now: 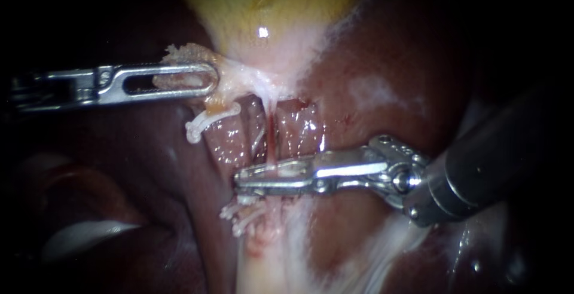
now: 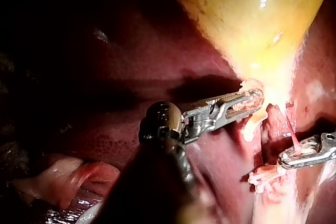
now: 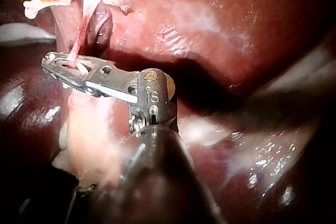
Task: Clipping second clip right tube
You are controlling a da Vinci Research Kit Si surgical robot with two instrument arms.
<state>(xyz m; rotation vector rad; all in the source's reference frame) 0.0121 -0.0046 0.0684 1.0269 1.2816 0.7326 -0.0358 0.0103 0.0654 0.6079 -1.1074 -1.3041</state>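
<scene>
The yellow gallbladder (image 1: 269, 7) narrows to a pale neck. My left instrument (image 1: 212, 80) has its slotted jaws shut on pale tissue at that neck, also seen in the left wrist view (image 2: 257, 98). A thin red-white right tube (image 1: 272, 129) runs down from the neck. My right instrument (image 1: 239, 181) crosses it, jaws nearly together on a white clip (image 1: 278, 171) around the tube; the right wrist view (image 3: 47, 62) shows the tube (image 3: 79, 43) entering the jaws. A white clip (image 1: 206, 122) sits on the left tube (image 1: 230, 141).
Dark red liver (image 1: 382, 79) surrounds the field on both sides. White clips (image 1: 242, 213) sit just below my right instrument's jaws, on pale tissue that runs down from there. My right instrument's thick shaft (image 1: 478, 168) fills the lower right.
</scene>
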